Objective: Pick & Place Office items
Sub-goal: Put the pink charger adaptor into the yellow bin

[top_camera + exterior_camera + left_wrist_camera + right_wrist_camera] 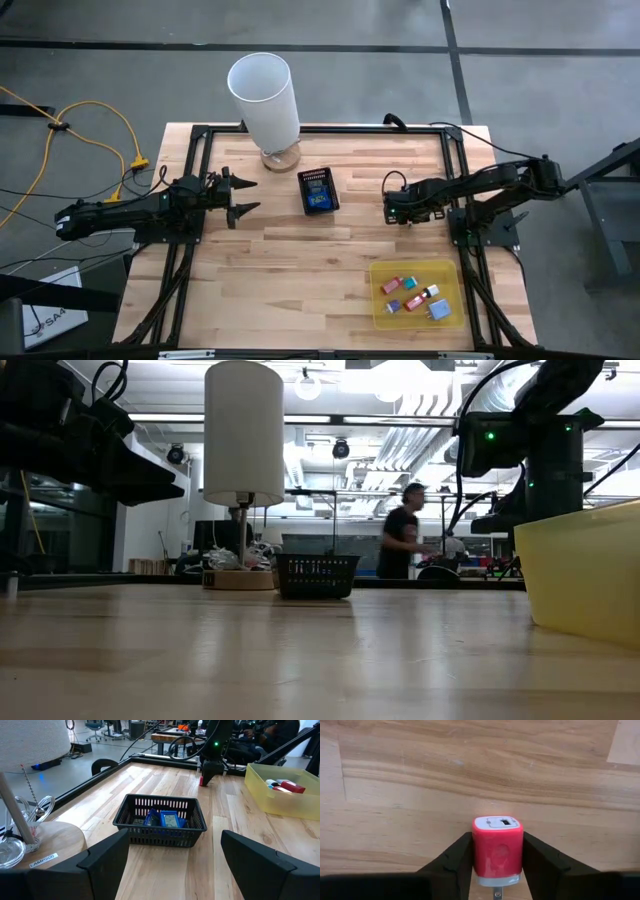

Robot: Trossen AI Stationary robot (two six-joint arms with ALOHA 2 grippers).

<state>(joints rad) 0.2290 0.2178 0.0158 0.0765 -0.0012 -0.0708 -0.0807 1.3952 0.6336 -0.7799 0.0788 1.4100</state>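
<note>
Red block (497,851) clamped in right pincer (497,865), blue pieces (165,819) in mesh box, others (415,296) in yellow tray

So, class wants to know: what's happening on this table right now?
The right gripper has its jaws closed on a small red block, apparently a USB charger, just above the bare wood right of the black mesh basket. That basket already holds a few blue pieces. The yellow tray near the front right corner still holds several small items. The left gripper waits open on the left side, pointing toward the basket. A white lamp stands at the back.
</note>
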